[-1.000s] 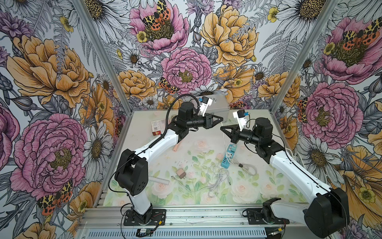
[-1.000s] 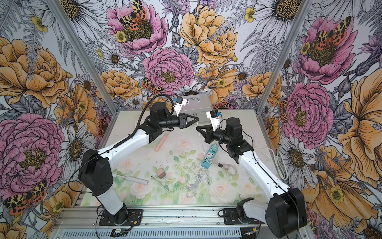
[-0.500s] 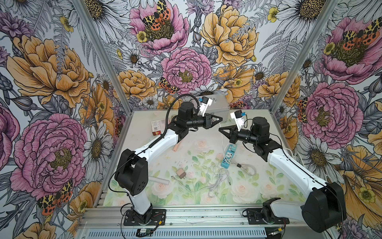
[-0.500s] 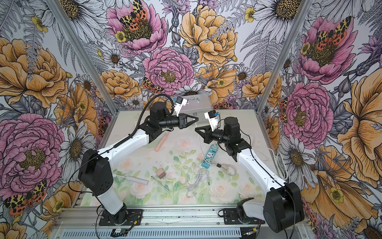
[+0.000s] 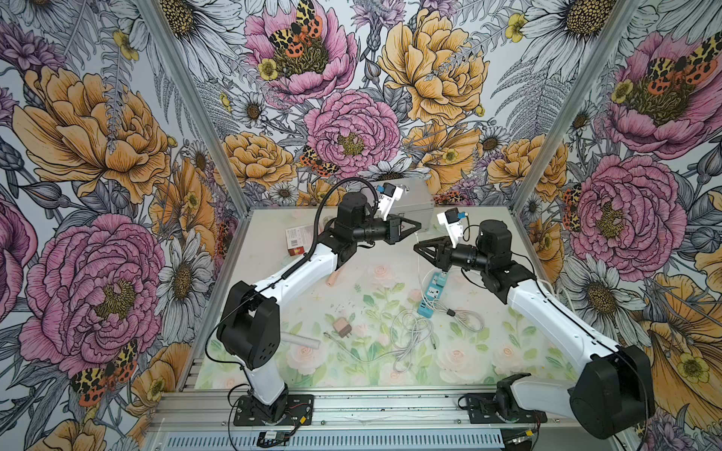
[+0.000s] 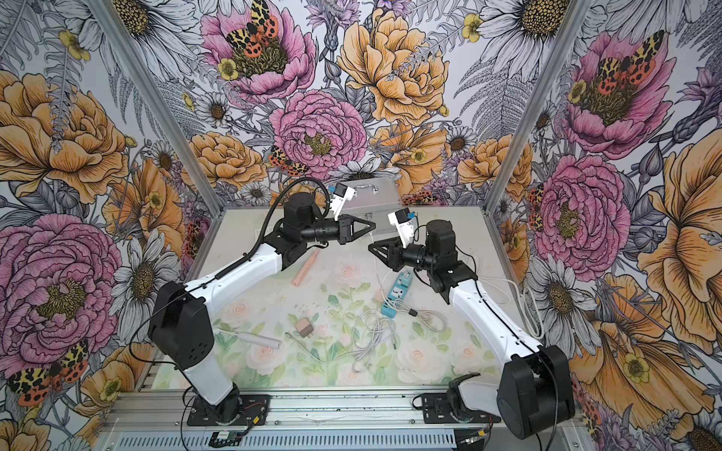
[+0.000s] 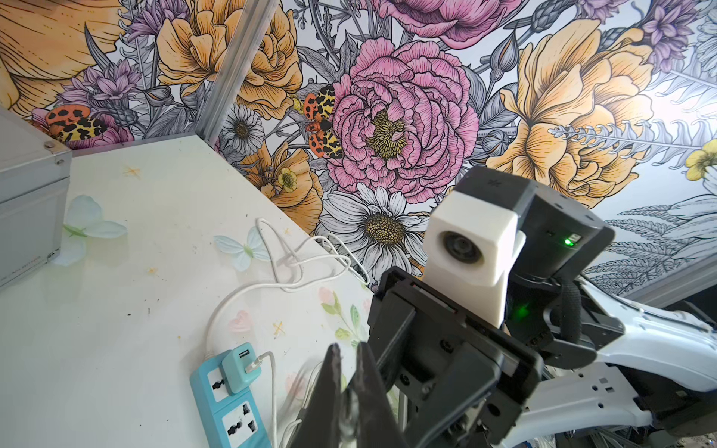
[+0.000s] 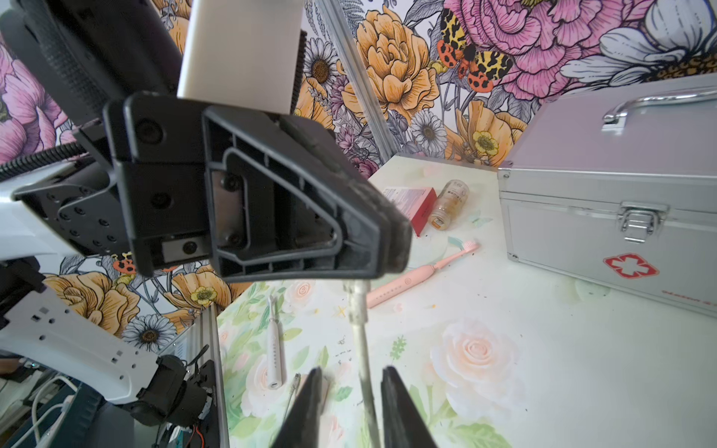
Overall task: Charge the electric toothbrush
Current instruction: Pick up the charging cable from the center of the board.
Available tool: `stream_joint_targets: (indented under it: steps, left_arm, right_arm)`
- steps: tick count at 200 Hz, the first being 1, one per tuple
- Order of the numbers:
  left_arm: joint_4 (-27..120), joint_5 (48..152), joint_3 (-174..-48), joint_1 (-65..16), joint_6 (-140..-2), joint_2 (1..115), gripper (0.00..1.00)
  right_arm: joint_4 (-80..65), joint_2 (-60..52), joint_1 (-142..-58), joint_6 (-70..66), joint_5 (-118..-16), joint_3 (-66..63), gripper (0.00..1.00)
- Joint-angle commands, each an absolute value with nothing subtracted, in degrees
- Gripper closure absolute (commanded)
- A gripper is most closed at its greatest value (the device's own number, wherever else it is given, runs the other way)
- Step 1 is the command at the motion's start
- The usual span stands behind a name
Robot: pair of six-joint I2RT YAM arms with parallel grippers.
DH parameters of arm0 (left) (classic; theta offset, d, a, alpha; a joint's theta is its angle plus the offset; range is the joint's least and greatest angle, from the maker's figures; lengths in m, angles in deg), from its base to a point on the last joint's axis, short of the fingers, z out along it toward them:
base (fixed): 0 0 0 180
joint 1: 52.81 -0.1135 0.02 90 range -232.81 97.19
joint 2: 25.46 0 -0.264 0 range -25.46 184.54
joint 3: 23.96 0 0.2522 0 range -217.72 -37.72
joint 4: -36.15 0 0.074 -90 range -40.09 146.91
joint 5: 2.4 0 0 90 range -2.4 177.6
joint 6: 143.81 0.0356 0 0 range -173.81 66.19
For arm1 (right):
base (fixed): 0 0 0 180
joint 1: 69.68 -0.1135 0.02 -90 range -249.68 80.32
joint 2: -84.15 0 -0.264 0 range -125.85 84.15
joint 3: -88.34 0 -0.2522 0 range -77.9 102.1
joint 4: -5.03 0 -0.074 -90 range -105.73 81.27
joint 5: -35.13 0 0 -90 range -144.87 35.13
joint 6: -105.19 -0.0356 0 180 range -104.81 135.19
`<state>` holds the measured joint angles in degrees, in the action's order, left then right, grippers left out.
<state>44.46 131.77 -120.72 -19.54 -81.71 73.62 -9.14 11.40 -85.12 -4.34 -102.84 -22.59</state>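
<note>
Left jaws pinched shut on the cable plug (image 8: 357,302), right jaws parted around its cord (image 8: 364,368); plug may slip or twist in that thin pinch once unsupported; left arm (image 5: 297,273) and right arm (image 5: 547,312) raised, wrists level, tips facing over mid desk (image 5: 469,363); pink toothbrush (image 8: 419,273) lies far half, left of centre.
</note>
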Motion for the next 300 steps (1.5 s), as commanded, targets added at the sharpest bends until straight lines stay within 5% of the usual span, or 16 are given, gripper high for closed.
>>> stream_joint_targets:
  steps: [1, 58, 300]
  left_arm:
    - [41.84, 132.30, -121.34, -18.96, -80.02, 71.66, 1.00]
    - [40.80, 133.64, -123.06, -17.75, -79.97, 71.93, 1.00]
    - [39.54, 133.14, -123.84, -17.83, -80.19, 70.43, 1.00]
  right_arm:
    - [-9.37, 13.83, -83.79, -7.80, -108.64, -20.03, 0.64]
    - [-7.68, 11.73, -81.53, -11.94, -114.73, -17.25, 0.61]
    - [11.29, 5.51, -79.44, -25.93, -119.58, -17.40, 0.79]
